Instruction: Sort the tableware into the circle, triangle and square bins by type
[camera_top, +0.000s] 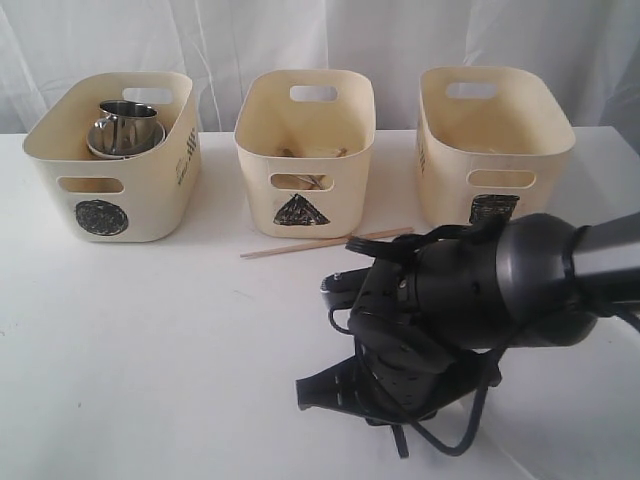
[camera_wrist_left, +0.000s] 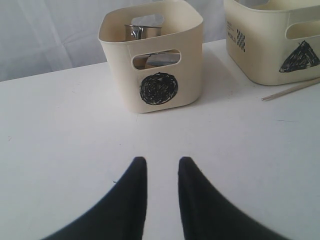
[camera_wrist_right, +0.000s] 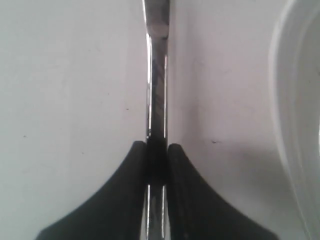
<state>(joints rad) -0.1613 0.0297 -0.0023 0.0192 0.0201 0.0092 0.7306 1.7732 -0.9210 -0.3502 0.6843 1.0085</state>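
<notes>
Right wrist view: right claw (camera_wrist_right: 156, 150) clenched on the thin handle of a steel utensil (camera_wrist_right: 157, 75) lying on the worktop (camera_top: 150, 350); can't tell if it's fork, knife or spoon.
Rim of a white plate (camera_wrist_right: 300, 125) sits near that utensil, apart from it. From the exterior view the right arm reaches across the front middle, claw down at the worktop. Left claw (camera_wrist_left: 162, 167) released, fingers apart, nothing between them, well above bare worktop facing the circle bin (camera_top: 150, 200). That bin, far left, holds a steel mug (camera_top: 125, 122) sitting in a steel bowl (camera_top: 97, 150). Triangle bin (camera_top: 345, 195) in the middle has wooden sticks inside; square bin (camera_top: 445, 170) on the right, contents hidden. One chopstick (camera_top: 320, 243) lies on the worktop just before the triangle bin.
</notes>
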